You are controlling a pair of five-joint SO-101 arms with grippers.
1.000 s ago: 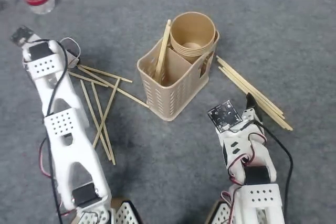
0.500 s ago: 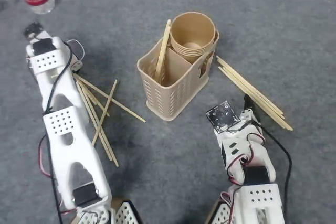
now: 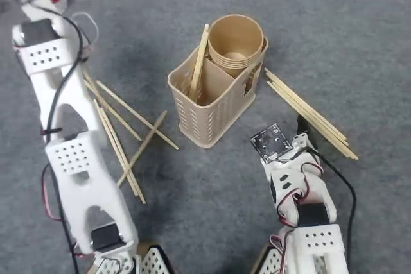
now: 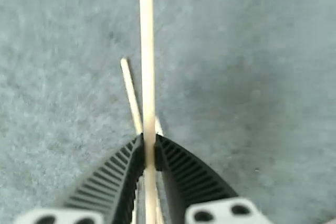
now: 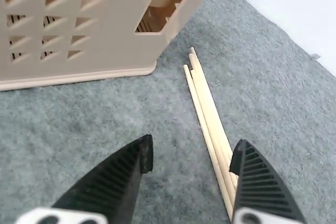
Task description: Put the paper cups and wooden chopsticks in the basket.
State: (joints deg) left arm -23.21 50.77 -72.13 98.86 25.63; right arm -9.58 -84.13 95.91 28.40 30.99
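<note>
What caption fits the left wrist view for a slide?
Left gripper shut on one chopstick, a second chopstick close beside it, grey carpet below.

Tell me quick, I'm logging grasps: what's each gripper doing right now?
Left gripper: shut on a chopstick.
Right gripper: open, empty, near the loose chopsticks.

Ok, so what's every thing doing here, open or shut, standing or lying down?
Left end effector: shut on a chopstick.
Right end effector: open, holding nothing.
Basket: standing upright.
Paper cups: stacked upright inside the basket.
Chopstick in basket: standing, leaning.
Chopsticks right of basket: lying bundled.
Chopsticks left of basket: lying scattered.
</note>
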